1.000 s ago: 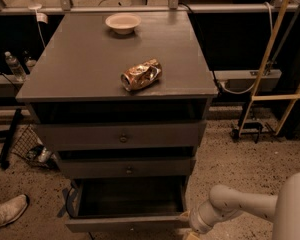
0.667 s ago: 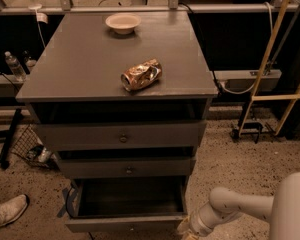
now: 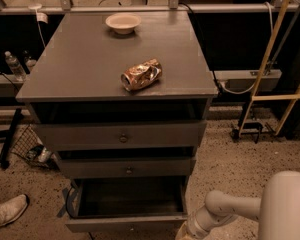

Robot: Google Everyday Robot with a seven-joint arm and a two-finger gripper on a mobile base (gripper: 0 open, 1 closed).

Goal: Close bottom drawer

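The bottom drawer is the lowest of three in the dark grey cabinet. It stands pulled out, with its dark inside showing and its flat front near the bottom edge of the view. My white arm reaches in from the lower right and ends at the drawer's right front corner. My gripper is at the bottom edge there, mostly cut off by the frame.
Two upper drawers with small round knobs are slightly ajar. A crushed can and a white bowl sit on the cabinet top. A shoe lies on the floor at left; a ladder stands at right.
My arm has shifted very slightly lower beside the drawer's right corner. The drawer looks about as far out as before.
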